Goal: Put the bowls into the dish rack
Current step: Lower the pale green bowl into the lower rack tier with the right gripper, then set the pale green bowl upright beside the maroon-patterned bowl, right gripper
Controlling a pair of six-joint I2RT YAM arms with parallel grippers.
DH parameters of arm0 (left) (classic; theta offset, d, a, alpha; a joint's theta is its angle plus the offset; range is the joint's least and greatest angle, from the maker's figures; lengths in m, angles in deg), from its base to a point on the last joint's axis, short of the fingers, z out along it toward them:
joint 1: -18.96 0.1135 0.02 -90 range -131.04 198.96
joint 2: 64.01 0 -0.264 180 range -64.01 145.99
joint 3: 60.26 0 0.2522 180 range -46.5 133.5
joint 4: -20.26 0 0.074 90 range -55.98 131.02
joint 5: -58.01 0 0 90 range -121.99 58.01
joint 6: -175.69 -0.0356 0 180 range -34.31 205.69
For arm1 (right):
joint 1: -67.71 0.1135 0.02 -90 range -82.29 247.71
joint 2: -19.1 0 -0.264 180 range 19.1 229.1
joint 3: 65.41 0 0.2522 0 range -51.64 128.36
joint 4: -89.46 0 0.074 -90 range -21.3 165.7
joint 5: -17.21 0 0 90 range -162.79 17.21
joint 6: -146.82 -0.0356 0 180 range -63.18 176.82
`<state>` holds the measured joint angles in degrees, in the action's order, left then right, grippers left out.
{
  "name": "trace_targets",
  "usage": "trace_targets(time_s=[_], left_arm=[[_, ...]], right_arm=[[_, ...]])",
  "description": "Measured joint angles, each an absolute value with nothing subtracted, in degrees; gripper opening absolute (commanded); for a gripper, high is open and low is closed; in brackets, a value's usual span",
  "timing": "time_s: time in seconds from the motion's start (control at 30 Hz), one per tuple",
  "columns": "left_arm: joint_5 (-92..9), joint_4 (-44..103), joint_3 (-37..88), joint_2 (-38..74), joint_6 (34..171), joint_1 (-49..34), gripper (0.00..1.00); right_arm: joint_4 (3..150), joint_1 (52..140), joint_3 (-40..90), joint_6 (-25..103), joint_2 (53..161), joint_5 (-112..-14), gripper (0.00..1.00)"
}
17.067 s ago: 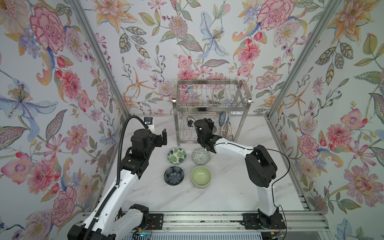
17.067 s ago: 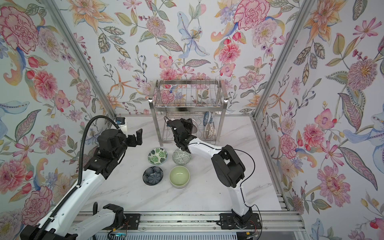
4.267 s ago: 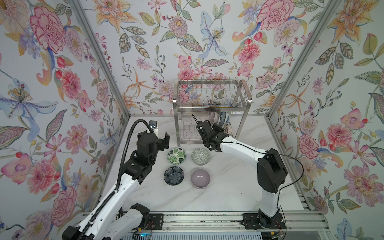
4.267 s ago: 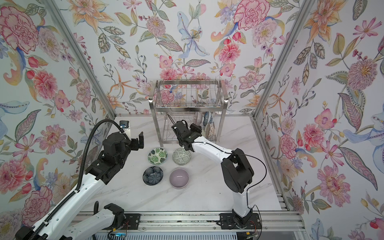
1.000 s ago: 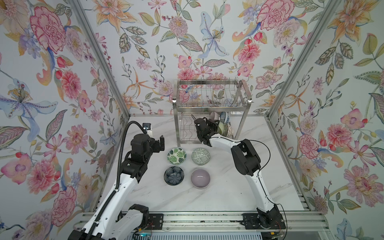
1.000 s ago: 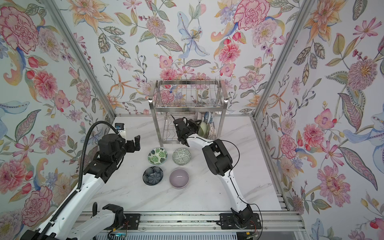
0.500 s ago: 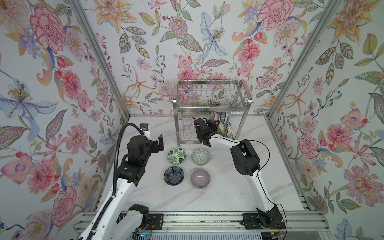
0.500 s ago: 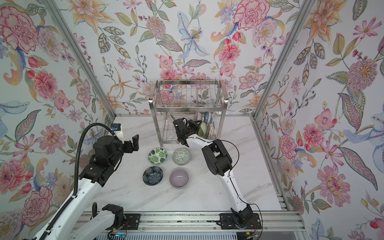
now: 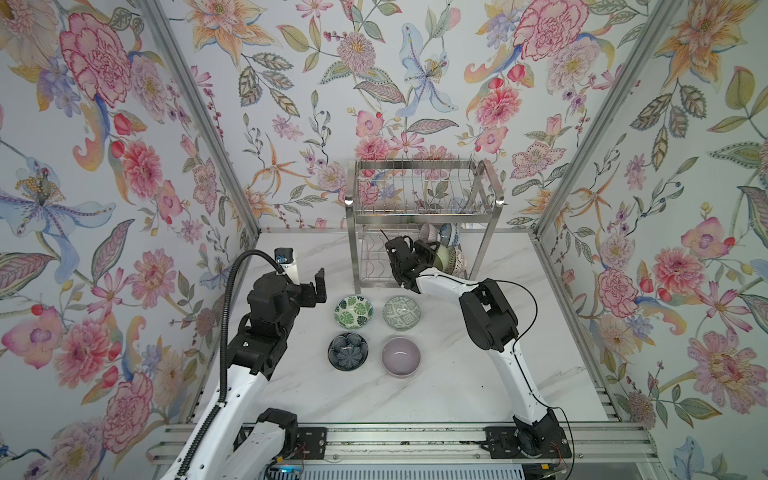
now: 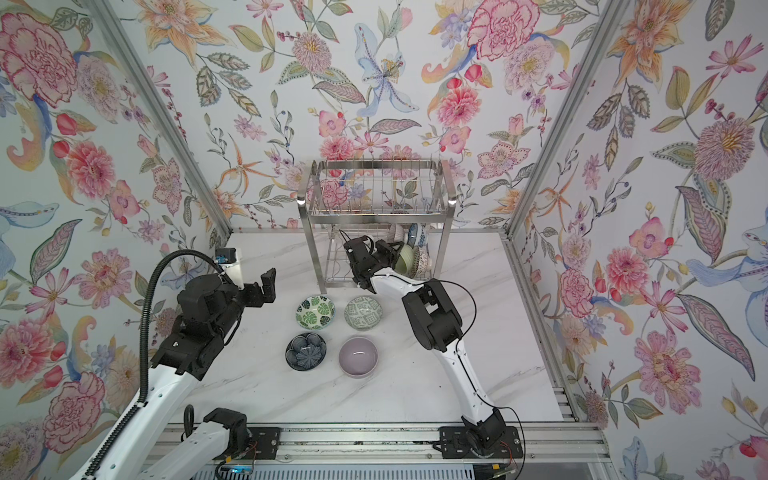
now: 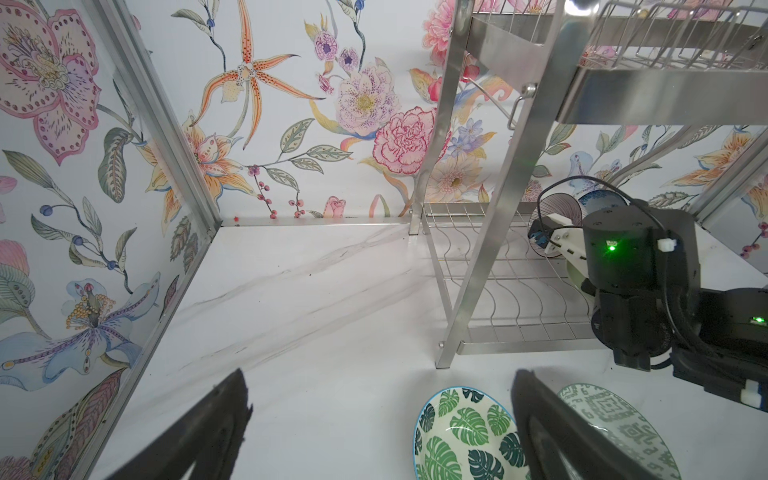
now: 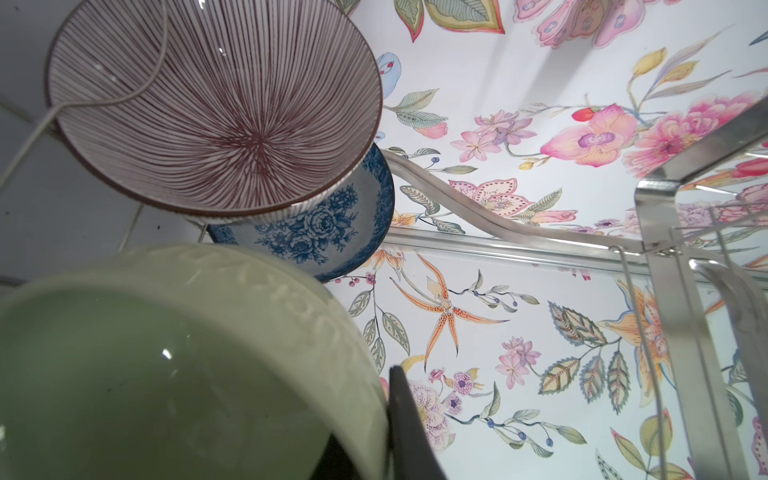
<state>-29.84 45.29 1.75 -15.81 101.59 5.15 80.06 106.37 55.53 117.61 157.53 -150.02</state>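
The right end effector (image 9: 432, 254) reaches under the upper basket of the dish rack (image 9: 424, 210), clenched on the rim of the green bowl (image 12: 166, 374). The bowl is tipped on edge over the lower shelf (image 11: 519, 299), close to the striped bowl (image 12: 216, 108), the blue flowered bowl (image 12: 332, 224) and a brown patterned bowl (image 9: 457, 261).

To do this step well, I judge the green bowl should be eased down until its rim settles in a dip of the wavy wire and leans steadily. Only then should the grip let go, backing straight out clear of the rack leg and the neighbouring bowls.

The left end effector (image 11: 380, 415) hangs released and empty over the desk (image 9: 457, 386). Beside it is the leaf bowl (image 9: 353, 311), and the geometric bowl (image 9: 401, 313), dark flower bowl (image 9: 348, 351) and lilac bowl (image 9: 400, 357) wait there too.

Whether the green bowl already touches the wire, or the brown bowl, cannot be told — the arm and the basket cover that spot. Both fingers show at the rim.
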Motion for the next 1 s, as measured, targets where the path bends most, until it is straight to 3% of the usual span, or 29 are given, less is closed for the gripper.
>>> trace_targets(time_s=[1.0], left_arm=[[-30.60, 44.70, 1.51, -16.24, 101.63, 5.33, 0.99]], right_arm=[[74.20, 108.88, 63.16, 117.66, 162.47, -152.10, 0.14]])
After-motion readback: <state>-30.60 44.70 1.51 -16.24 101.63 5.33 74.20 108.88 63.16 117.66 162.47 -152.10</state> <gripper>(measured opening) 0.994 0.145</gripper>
